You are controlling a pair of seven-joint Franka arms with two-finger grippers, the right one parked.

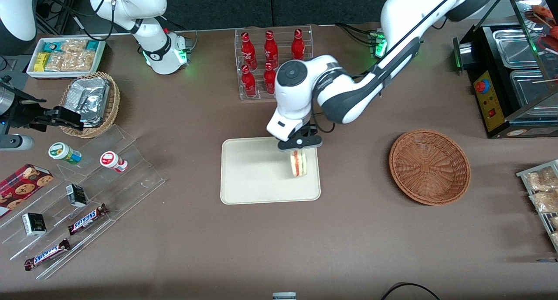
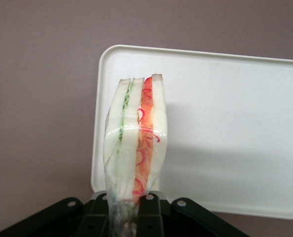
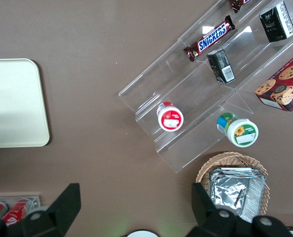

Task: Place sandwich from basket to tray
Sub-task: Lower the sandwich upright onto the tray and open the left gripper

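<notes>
My left gripper (image 1: 300, 148) is shut on the sandwich (image 1: 299, 163), a plastic-wrapped wedge of white bread with red-orange and green filling. It hangs from the fingers over the cream tray (image 1: 248, 178), above the tray's edge toward the basket. In the left wrist view the sandwich (image 2: 135, 138) is pinched at its wrapped end between the black fingers (image 2: 150, 215), with the tray (image 2: 225, 123) under it. The reddish-brown woven basket (image 1: 429, 166) stands empty on the table toward the working arm's end.
A clear rack of red bottles (image 1: 272, 60) stands farther from the front camera than the tray. A clear stepped display (image 1: 83, 204) with snack bars, a tan basket of foil packets (image 1: 89, 101) and a white snack box (image 1: 65, 58) lie toward the parked arm's end. A black food warmer (image 1: 510, 73) stands toward the working arm's end.
</notes>
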